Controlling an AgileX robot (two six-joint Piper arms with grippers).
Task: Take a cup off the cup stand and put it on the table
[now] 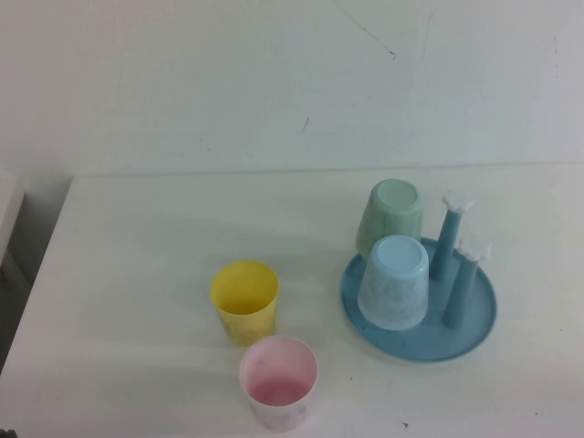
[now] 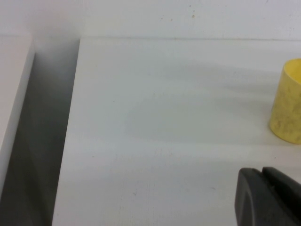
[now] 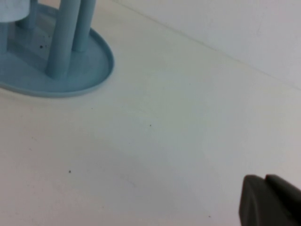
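Cup (image 1: 278, 382) stands upright on the table (image 1: 137, 274), just beside the yellow cup (image 1: 245, 301), off the cup stand (image 1: 420, 342).
Your left gripper (image 2: 263, 197) and right gripper (image 3: 265, 202) sit closed, empty, raised above the table; careless reaching could topple either cup.

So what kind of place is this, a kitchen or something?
Probably a test bench, not a kitchen: a bare white table, plastic cups like the pink one, a blue cup stand, and shut claws, left and right.

High overview, 2 close wrist views over table (image 1: 137, 237)
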